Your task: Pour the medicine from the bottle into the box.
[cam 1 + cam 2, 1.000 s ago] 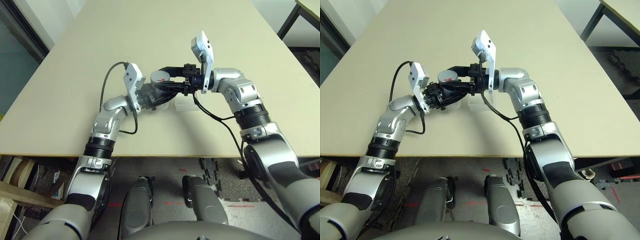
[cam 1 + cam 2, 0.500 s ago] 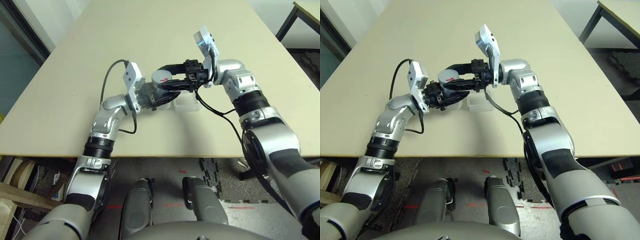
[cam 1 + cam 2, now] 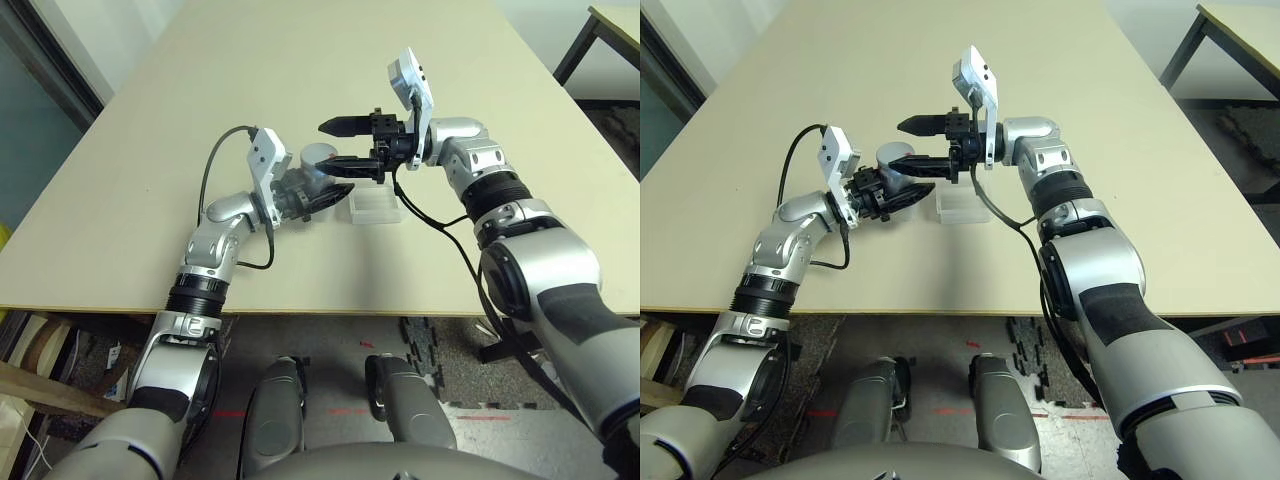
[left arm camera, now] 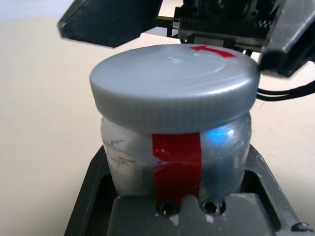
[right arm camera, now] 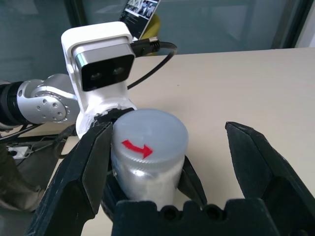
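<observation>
Grey bottle (image 4: 174, 157) (capped); left gripper (image 3: 322, 192) clasps it.

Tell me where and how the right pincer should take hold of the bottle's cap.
Probably best gripped by its ribbed rim, from the robot's right, one finger to each side: the cap is round, wider than the bottle below, and stands clear above the left pincer, which holds the bottle.

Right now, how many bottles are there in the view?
1. The bottle, with its grey cap on, is between the fingers of the left gripper, to the left of the clear box.
</observation>
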